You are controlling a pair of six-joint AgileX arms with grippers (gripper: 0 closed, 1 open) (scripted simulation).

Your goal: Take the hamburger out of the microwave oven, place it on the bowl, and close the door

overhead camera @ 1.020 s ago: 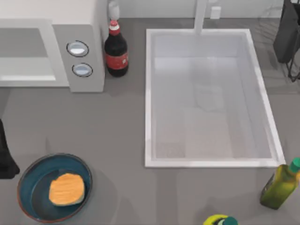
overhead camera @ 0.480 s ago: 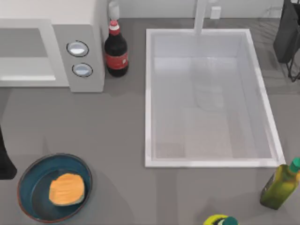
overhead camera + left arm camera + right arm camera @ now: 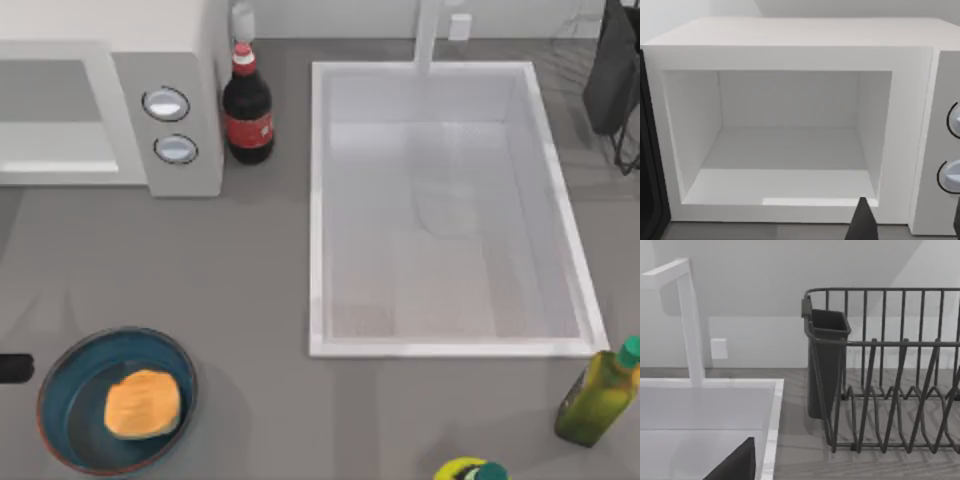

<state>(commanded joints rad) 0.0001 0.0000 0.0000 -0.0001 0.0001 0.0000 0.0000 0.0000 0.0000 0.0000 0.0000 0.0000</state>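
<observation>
The hamburger (image 3: pixel 143 403), an orange-tan bun, lies inside the teal bowl (image 3: pixel 62 385) at the table's front left. The white microwave oven (image 3: pixel 170 60) stands at the back left, and its cavity (image 3: pixel 785 150) is empty. Its door is swung open; a dark strip (image 3: pixel 649 175) at the cavity's side is the door's edge. My left gripper (image 3: pixel 910 225) faces the cavity from the front, open, with nothing between its fingertips (image 3: pixel 861 222). A dark bit of my left arm (image 3: pixel 12 368) shows at the left edge, beside the bowl. One finger (image 3: pixel 735 465) of my right gripper hangs well in front of the sink's back right corner.
A large white sink (image 3: pixel 318 200) fills the middle and right, with a tap (image 3: pixel 690 325) behind it. A cola bottle (image 3: pixel 247 110) stands next to the microwave's dials (image 3: pixel 166 103). A dark dish rack (image 3: pixel 890 390) sits at the back right. An oil bottle (image 3: pixel 598 392) stands at the front right.
The dark shape of my left arm has drawn back leftward, mostly out of the top view. Hamburger, bowl and microwave have not moved.
</observation>
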